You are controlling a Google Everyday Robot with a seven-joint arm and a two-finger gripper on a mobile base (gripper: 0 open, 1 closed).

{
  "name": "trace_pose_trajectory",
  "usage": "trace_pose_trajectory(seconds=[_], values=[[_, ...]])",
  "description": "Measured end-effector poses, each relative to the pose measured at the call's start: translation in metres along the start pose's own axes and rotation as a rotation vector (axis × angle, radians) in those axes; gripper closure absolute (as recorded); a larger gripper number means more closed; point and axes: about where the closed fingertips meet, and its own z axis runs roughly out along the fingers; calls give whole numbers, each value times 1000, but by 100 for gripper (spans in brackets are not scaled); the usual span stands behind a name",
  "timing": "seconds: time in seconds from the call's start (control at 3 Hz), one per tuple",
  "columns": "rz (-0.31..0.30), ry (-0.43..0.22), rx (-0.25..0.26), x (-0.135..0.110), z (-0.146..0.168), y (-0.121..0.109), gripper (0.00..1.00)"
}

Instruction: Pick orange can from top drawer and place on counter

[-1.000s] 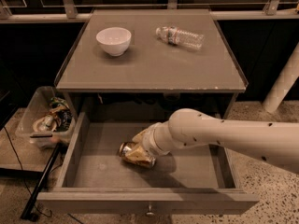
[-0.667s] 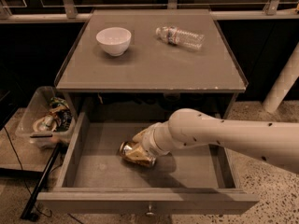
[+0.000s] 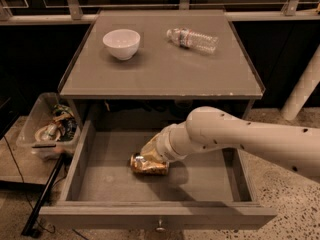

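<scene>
Gripper point(image 3: 153, 153) sits atop the orange can point(image 3: 148, 166) lying mid top drawer point(image 3: 79, 165), apparently trying to lift it; grip state unclear.

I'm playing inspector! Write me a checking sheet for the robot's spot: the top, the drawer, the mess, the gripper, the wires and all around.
Surface: the counter is flat and grey, with chips on its front rim.
Job's things: the orange can lies on its side in the open top drawer, not yet on the counter.
Clutter: a white bowl and a clear water bottle, lying down, on the counter.
Gripper: the gripper is down in the drawer, right at the can.
Cables: a thin black cable on the floor at the left.
Surroundings: a clear bin of odds and ends beside the drawer, a speckled floor, a white pole.
</scene>
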Motion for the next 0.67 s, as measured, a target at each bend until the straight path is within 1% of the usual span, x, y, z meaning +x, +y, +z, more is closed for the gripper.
trace_pose_trajectory(seconds=[0.33,0.67], values=[[-38,-14,22,-15,-24,-2,100],[-40,-13,23,-15,-25,-2,81]])
